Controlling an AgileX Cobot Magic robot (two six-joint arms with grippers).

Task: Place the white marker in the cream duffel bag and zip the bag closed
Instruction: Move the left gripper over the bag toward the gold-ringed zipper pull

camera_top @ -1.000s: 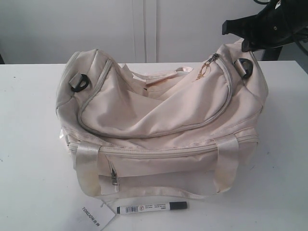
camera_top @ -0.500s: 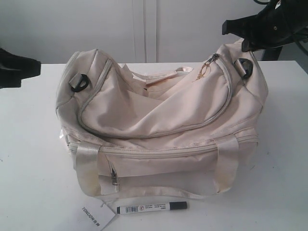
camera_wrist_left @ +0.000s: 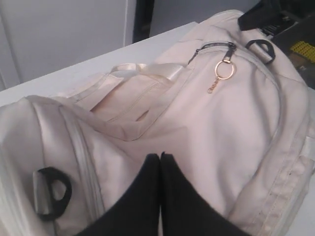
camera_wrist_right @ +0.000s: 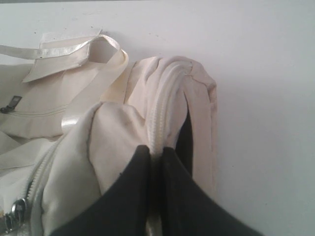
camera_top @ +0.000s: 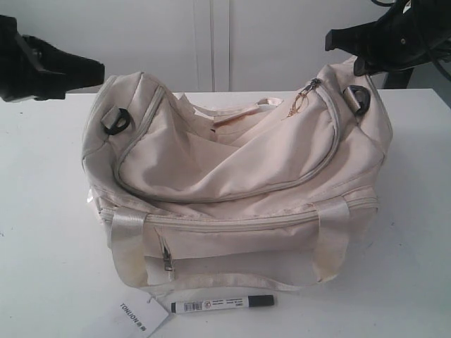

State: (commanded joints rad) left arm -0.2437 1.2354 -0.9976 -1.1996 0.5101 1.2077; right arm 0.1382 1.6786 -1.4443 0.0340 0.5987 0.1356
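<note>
Black left gripper point(camera_wrist_left: 160, 157): fingers pressed together, empty, near left end of soft cream fabric duffel bag point(camera_top: 232, 162). White paper tag point(camera_top: 137, 317) reads "TONLION". Slim white marker with dark cap point(camera_top: 222, 303) lies on white table point(camera_top: 42, 246) just in front of bag, label print unreadable. Black right gripper point(camera_wrist_right: 155, 149) pinches bag's zipper seam.

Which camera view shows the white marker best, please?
The exterior view: the marker lies whole on the table, just in front of the bag, with its dark cap and label visible. Both wrist views look at the bag and do not show the marker.
</note>
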